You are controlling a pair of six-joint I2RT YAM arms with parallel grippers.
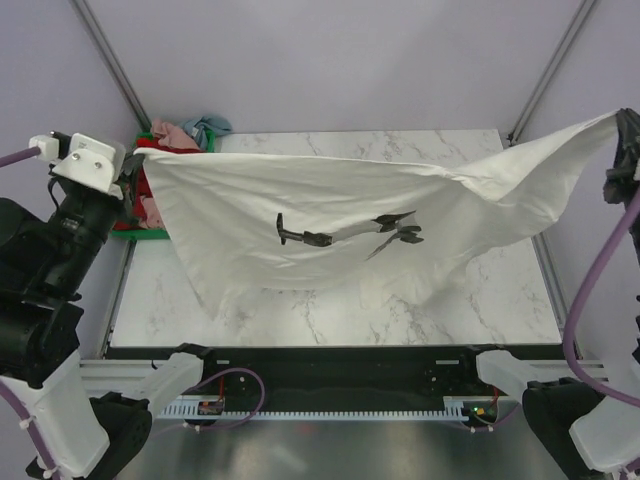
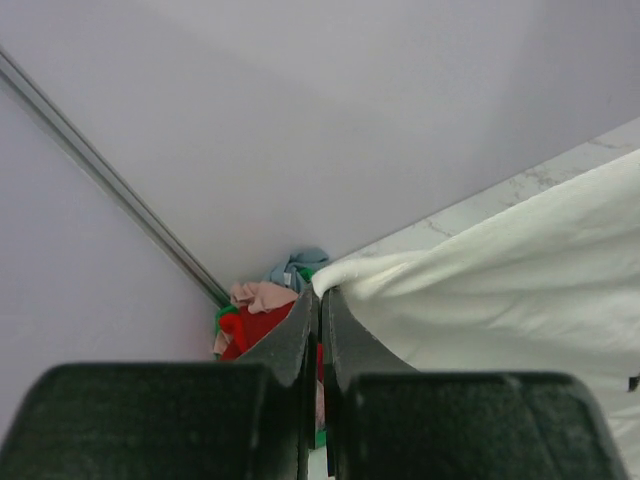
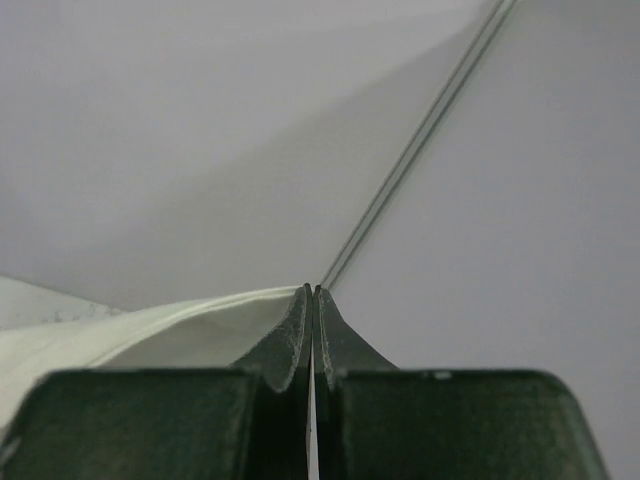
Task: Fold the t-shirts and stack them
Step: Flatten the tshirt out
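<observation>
The white shirt [image 1: 340, 205] hangs in the air, pulled out wide between the two arms. The left pincer [image 2: 320, 292] is squeezed tight shut on one top corner of it. The right pincer [image 3: 313, 290] is squeezed tight shut on the other top corner.

From the left pincer the shirt runs off to the right. From the right pincer it runs off to the left. So its long way goes side to side, straight from one pincer to the other, and no arm is nearer: each one has its own end. The cloth dips in the middle and droops down below both pincers toward the table [image 1: 420, 310]. Its low edge may touch the table, but I cannot tell for sure. The black print [image 1: 345, 235] faces up.

To lay the shirt flat, I think both pincers must go down together, keeping it pulled wide. The other shirts [image 1: 180, 133] sit bunched in the green box [image 1: 140, 233] just beside the left pincer.
</observation>
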